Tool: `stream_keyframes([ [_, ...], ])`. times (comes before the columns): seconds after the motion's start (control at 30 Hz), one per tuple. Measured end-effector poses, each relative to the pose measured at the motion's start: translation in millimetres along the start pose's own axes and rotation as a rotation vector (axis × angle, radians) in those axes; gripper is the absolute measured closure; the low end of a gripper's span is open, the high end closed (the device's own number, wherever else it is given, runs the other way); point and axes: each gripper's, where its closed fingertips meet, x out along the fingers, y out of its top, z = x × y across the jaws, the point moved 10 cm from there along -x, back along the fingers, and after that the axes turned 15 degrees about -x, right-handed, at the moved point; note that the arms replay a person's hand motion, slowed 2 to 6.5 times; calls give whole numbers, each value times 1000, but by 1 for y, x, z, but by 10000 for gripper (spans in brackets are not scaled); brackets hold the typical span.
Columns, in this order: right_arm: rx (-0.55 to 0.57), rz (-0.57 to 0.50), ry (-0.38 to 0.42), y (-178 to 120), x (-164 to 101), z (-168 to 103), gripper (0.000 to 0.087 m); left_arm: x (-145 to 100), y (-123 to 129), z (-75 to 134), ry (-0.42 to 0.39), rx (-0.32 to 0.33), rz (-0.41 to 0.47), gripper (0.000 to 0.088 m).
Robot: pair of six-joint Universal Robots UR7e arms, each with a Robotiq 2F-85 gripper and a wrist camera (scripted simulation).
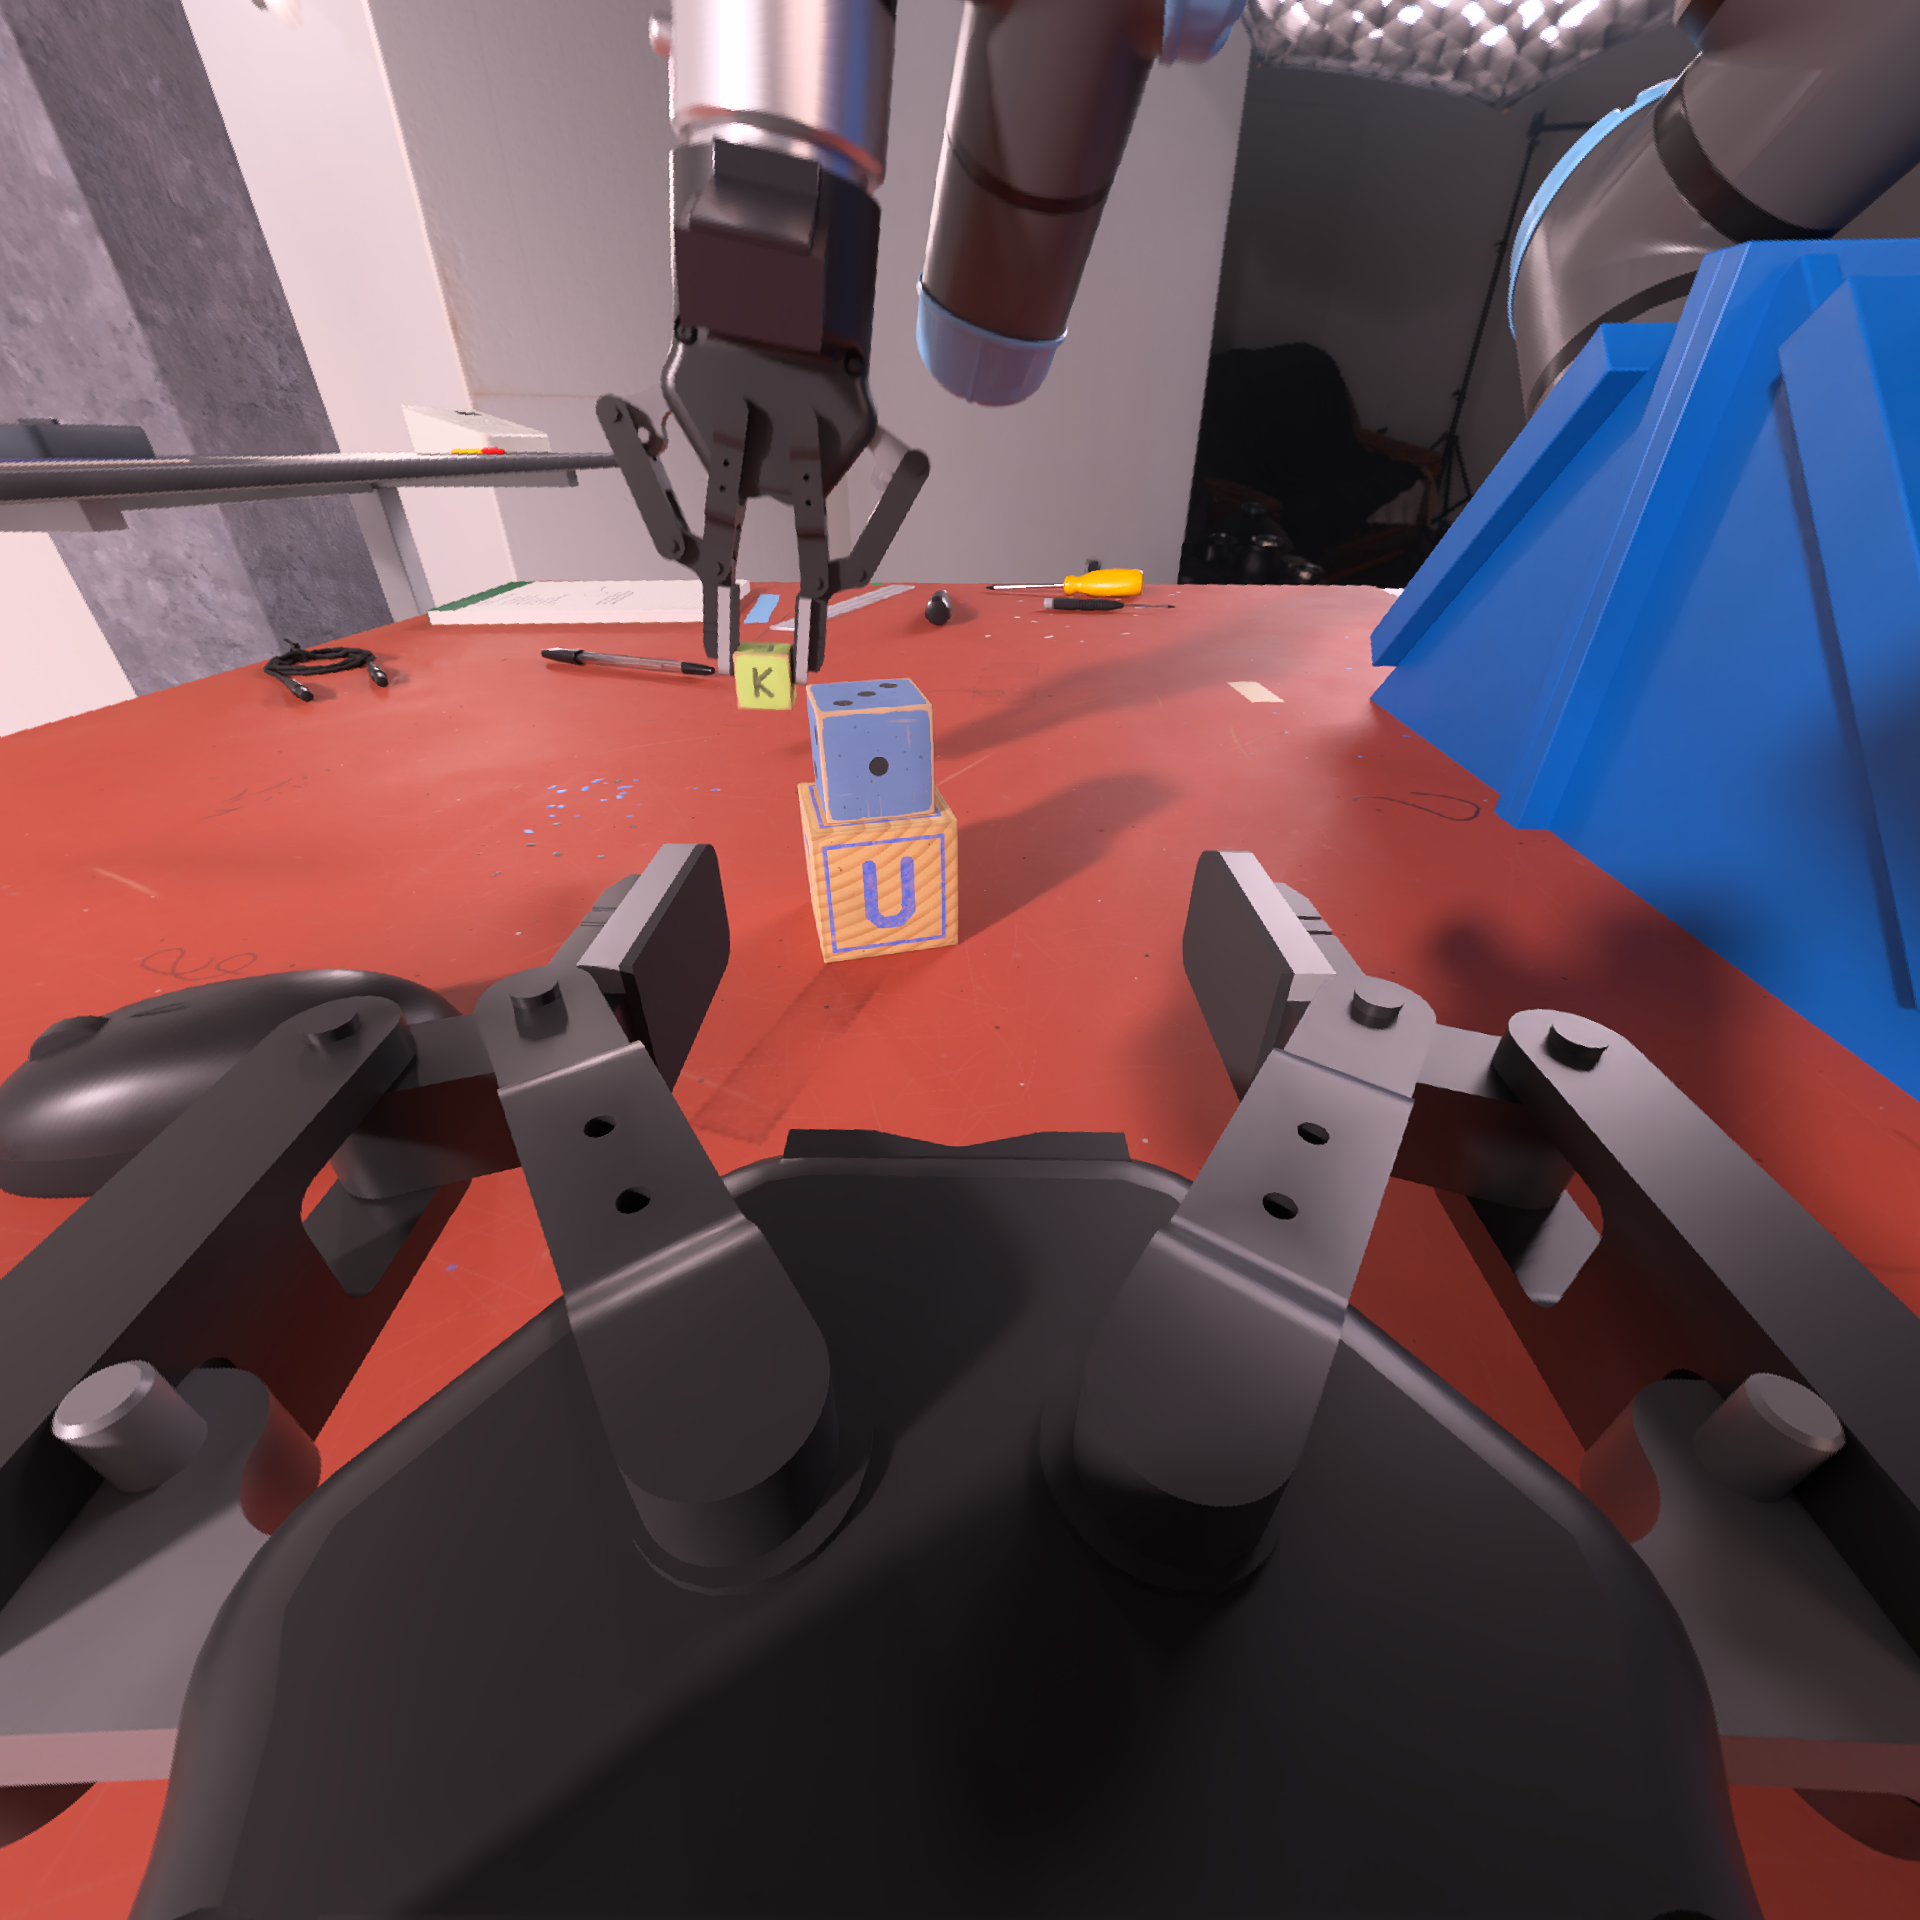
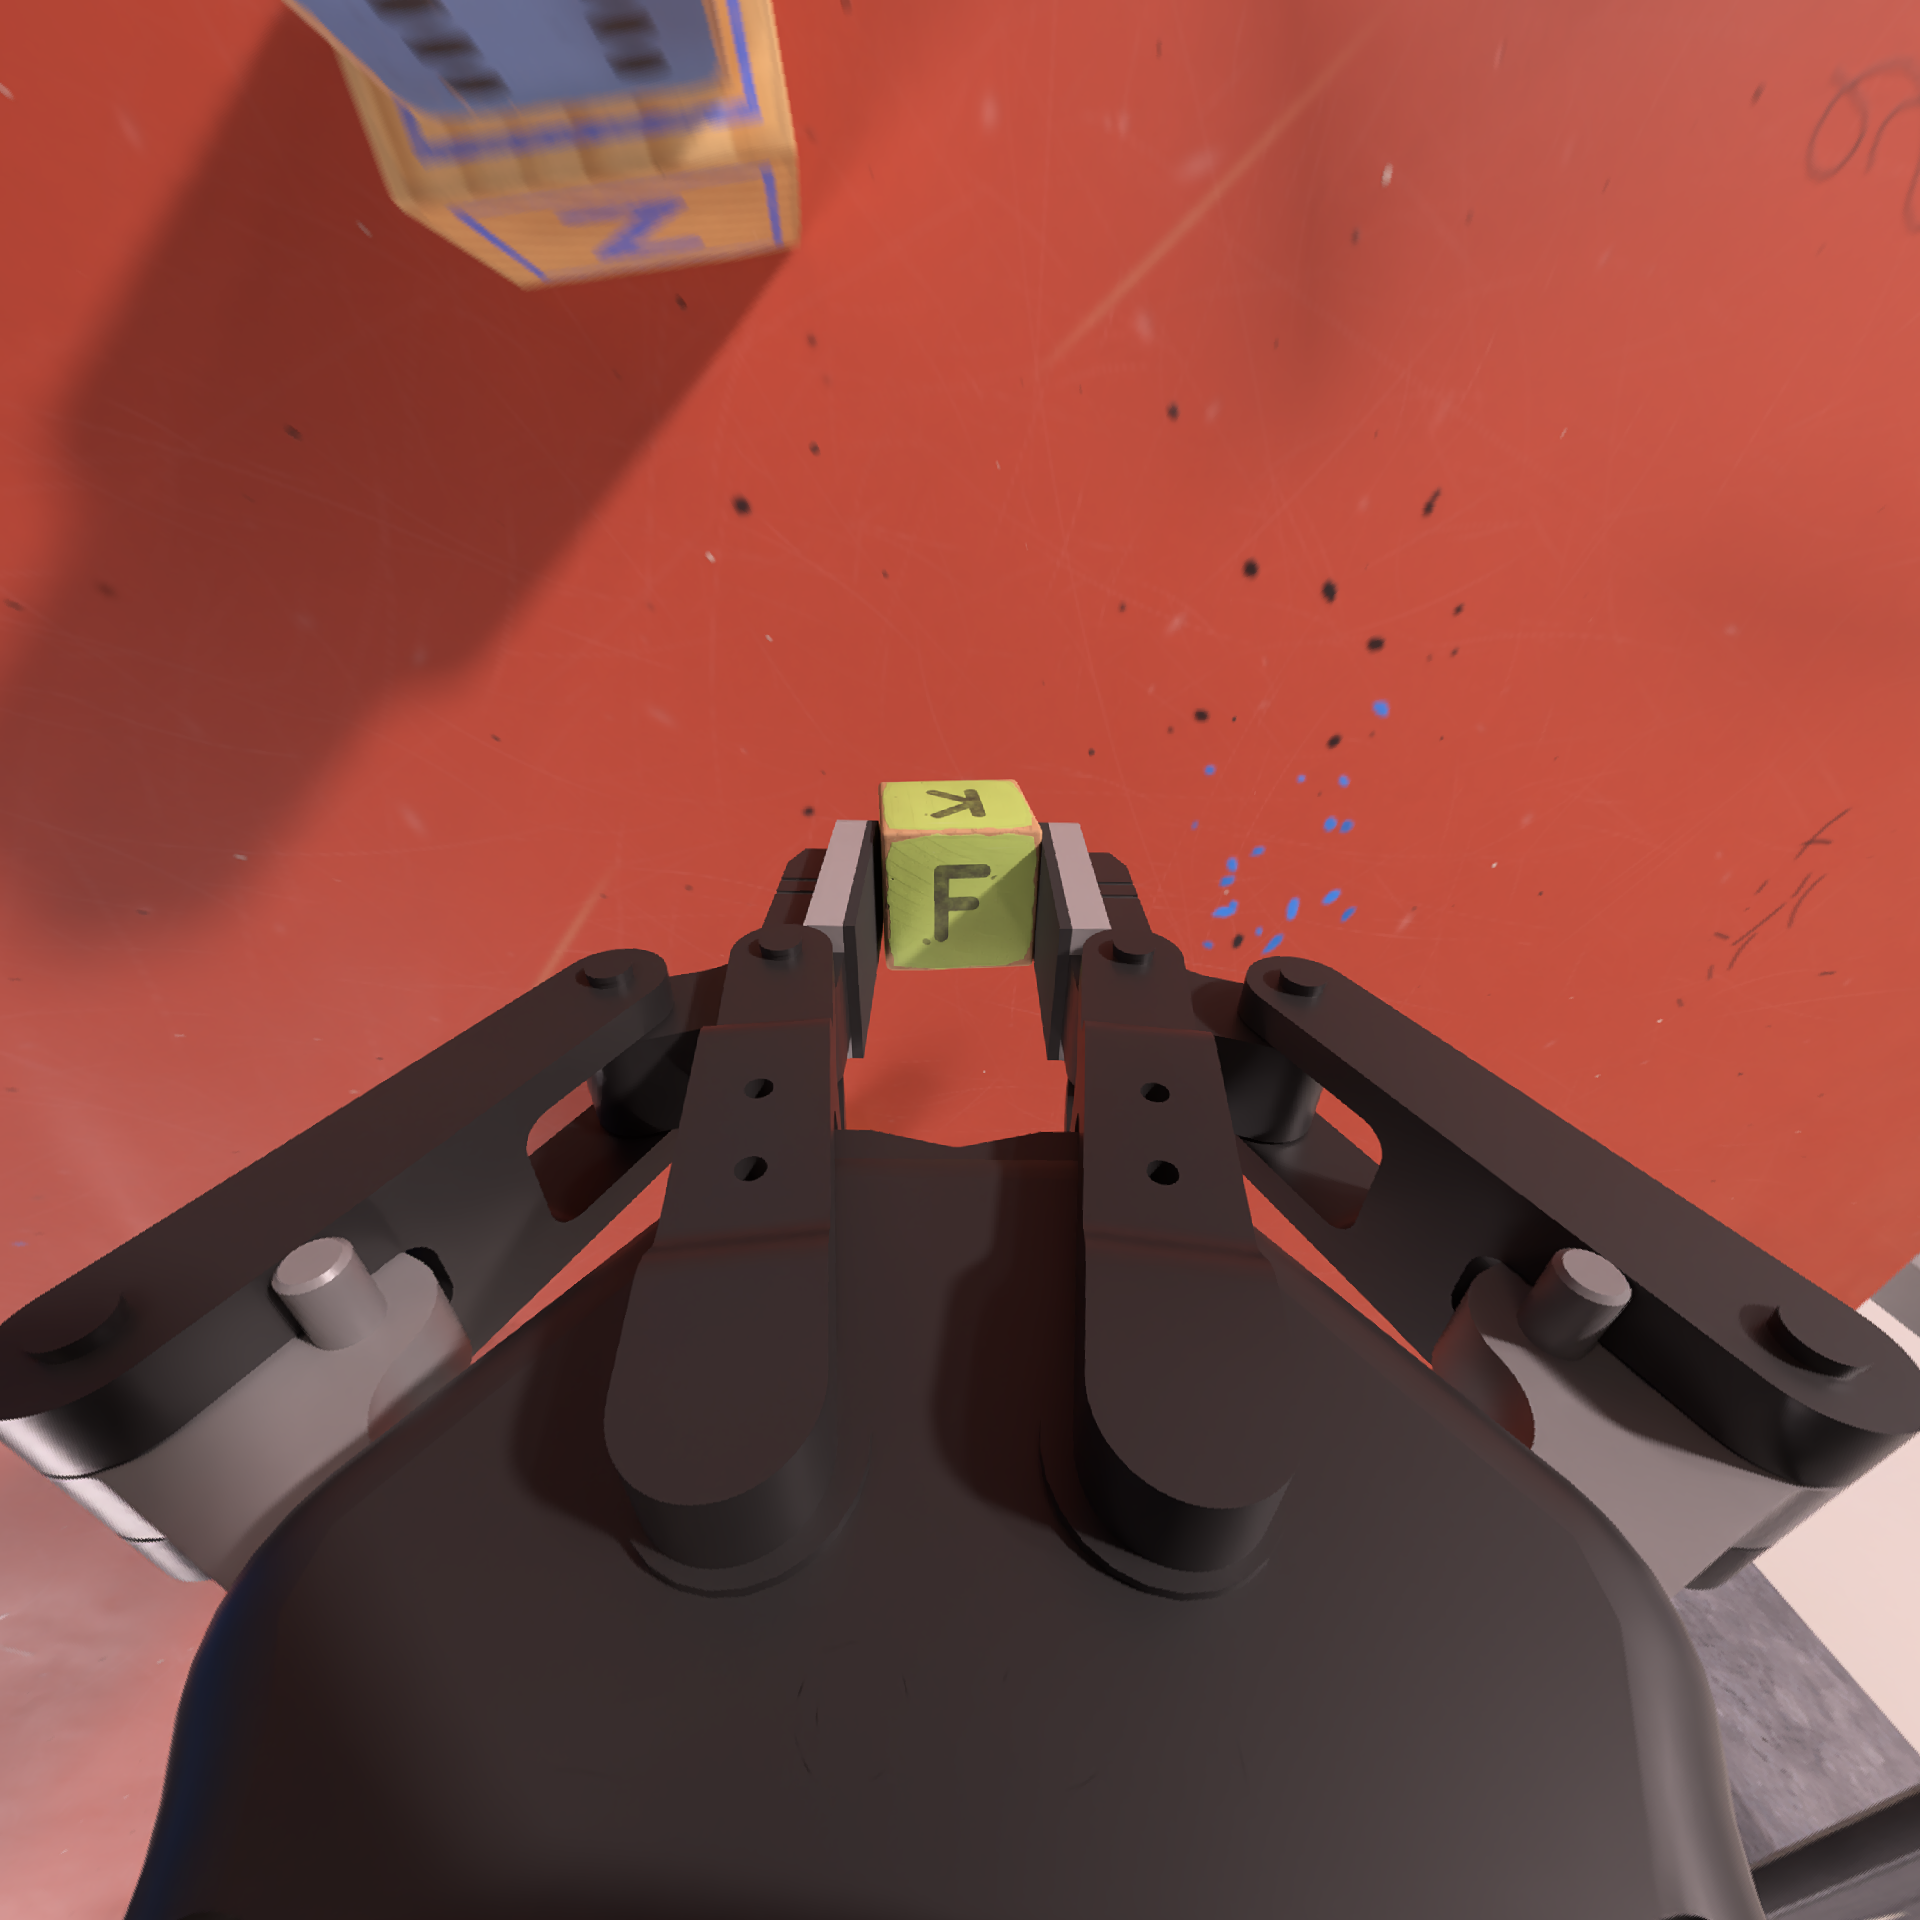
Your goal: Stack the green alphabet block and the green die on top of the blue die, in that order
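Observation:
The blue die (image 1: 871, 750) sits on top of a wooden block with blue lettering (image 1: 883, 883) in the middle of the red table (image 1: 416, 831). My right gripper (image 1: 764, 649) hangs just behind and left of this stack. In the right wrist view the right gripper (image 2: 958, 868) is shut on the green alphabet block (image 2: 961, 894), low over the table; I cannot tell whether the block touches it. The block also shows in the left wrist view (image 1: 764, 677). My left gripper (image 1: 956, 966) is open and empty, in front of the stack. The green die is not in view. The stack shows blurred at the top left of the right wrist view (image 2: 582, 135).
A large blue structure (image 1: 1662, 623) stands at the right. A black computer mouse (image 1: 156, 1070) lies by my left gripper. A pen (image 1: 623, 661), a black cable (image 1: 322, 665), white papers (image 1: 582, 601) and a yellow screwdriver (image 1: 1107, 582) lie along the far edge.

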Motion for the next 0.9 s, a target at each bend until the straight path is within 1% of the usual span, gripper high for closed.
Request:
stream_keyframes([
  [0.27,-32,23,0,43,-39,-4,611,0,0,0,1,2,0,116],
  [0.47,-55,19,5,75,-60,-7,611,0,0,1,0,2,-2,117],
  [0.67,-80,-17,7,100,-67,-8,611,0,0,1,-1,1,-2,118],
  [0.9,-135,-39,14,120,-64,-10,611,0,0,1,-1,4,-3,122],
])
